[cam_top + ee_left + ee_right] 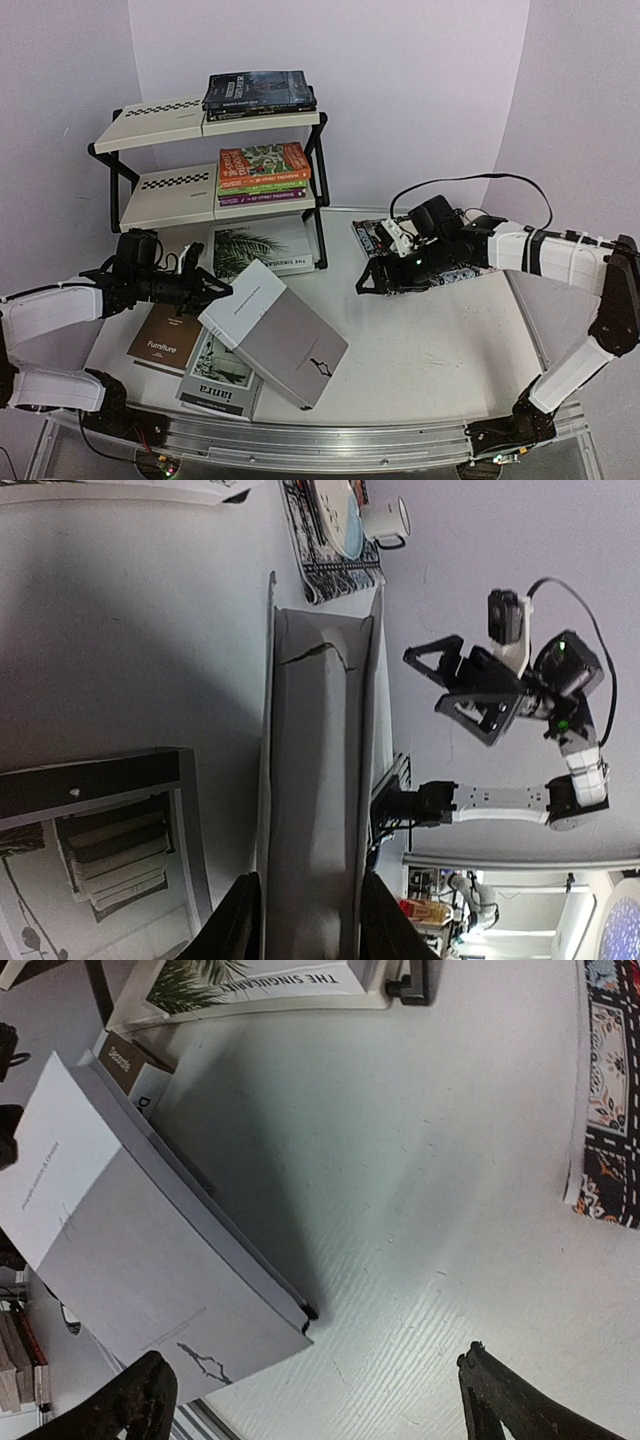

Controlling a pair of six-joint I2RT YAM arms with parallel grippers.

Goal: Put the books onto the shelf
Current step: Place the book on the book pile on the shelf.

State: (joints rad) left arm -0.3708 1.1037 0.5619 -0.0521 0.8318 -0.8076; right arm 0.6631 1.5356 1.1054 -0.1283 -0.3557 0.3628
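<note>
large grey book [285, 335] tilted up, smaller books [263, 165] stacked on the shelf [150, 205]

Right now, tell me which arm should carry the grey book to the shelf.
Left. The left hand grips the tilted grey book at its raised edge, close to the shelf. The right hand is open and empty, away from the book.

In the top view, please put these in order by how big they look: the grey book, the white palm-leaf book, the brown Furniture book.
Largest: the grey book, though its raised edge sits nearer the camera.
Second: the white palm-leaf book.
Smallest: the brown Furniture book, partly covered, so this is uncertain.
</note>
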